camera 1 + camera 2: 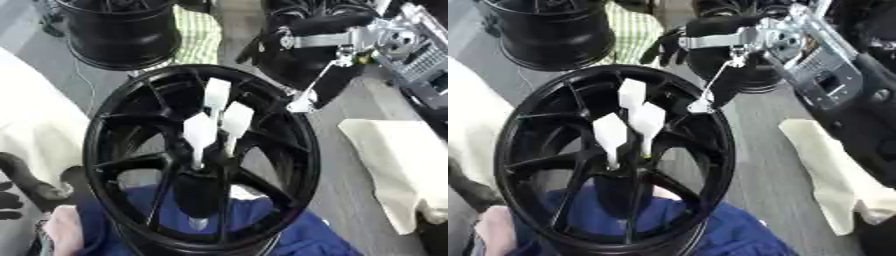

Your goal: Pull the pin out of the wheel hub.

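I'm looking steeply down through both head eyes, close over the wheel. Both are sharing the wheel, my right arm and the cloth; the right eye is sitting slightly rightward.

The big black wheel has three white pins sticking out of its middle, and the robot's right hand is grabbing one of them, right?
Not quite. The three white pins do stand in the black wheel, but the right hand hangs beside the rim, touching none. The right eye view shows it.
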Available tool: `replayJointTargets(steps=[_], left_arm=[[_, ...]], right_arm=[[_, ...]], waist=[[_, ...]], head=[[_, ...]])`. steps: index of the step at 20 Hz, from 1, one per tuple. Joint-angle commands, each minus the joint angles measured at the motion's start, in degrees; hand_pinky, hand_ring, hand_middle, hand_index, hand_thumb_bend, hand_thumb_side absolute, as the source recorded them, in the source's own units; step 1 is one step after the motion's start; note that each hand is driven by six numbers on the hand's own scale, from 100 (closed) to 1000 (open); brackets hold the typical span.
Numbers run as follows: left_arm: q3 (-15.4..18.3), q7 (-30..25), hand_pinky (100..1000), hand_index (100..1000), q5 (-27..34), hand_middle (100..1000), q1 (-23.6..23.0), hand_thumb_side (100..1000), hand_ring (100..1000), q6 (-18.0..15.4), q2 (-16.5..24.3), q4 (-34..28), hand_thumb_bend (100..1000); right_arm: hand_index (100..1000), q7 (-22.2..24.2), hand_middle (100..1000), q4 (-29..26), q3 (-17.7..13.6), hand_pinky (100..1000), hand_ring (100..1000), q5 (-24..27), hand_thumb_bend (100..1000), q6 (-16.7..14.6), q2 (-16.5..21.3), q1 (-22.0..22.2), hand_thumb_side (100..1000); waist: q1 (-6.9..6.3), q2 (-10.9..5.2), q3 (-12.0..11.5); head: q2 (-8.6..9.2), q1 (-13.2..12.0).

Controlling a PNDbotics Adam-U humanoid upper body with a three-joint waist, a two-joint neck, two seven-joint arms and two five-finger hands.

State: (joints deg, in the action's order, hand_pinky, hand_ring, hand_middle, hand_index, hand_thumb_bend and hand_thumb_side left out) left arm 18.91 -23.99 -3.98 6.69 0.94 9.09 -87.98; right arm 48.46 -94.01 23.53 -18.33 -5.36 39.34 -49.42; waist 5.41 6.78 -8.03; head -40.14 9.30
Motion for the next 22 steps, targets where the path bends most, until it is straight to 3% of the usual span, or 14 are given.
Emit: replayJointTargets(steps=[1,8,22], left_arm=[[-0.22,-0.28,612,747,-0.21,557,0.74,586,627,0.02,0.56,-0.94,100],[-0.42,-0.48,612,747,-0.27,557,0.96,586,627,0.06,0.44,-0.9,100],[-0.52,-0.69,612,748,-0.26,557,1.09,585,627,-0.02,0.3,-0.94,100]], right_arm=[[946,1.61,911,1.41,0.13,825,888,-1.53,305,-1.08,-0.22,-1.3,155],[941,3.46,909,3.27,1.14,836,899,-3.11,292,-2.29,-2.01,-1.69,100],[909,3.51,863,6.24,1.79,837,900,-5.69,274,-3.94,-3.66,-1.84,100]], waist=[[-0.25,-0.34,-0.14],[-0.24,-0.22,-0.49],[-0.35,0.05,-0.81]], head=[[0.47,0.39],[0.71,0.66],[1.08,0.89]])
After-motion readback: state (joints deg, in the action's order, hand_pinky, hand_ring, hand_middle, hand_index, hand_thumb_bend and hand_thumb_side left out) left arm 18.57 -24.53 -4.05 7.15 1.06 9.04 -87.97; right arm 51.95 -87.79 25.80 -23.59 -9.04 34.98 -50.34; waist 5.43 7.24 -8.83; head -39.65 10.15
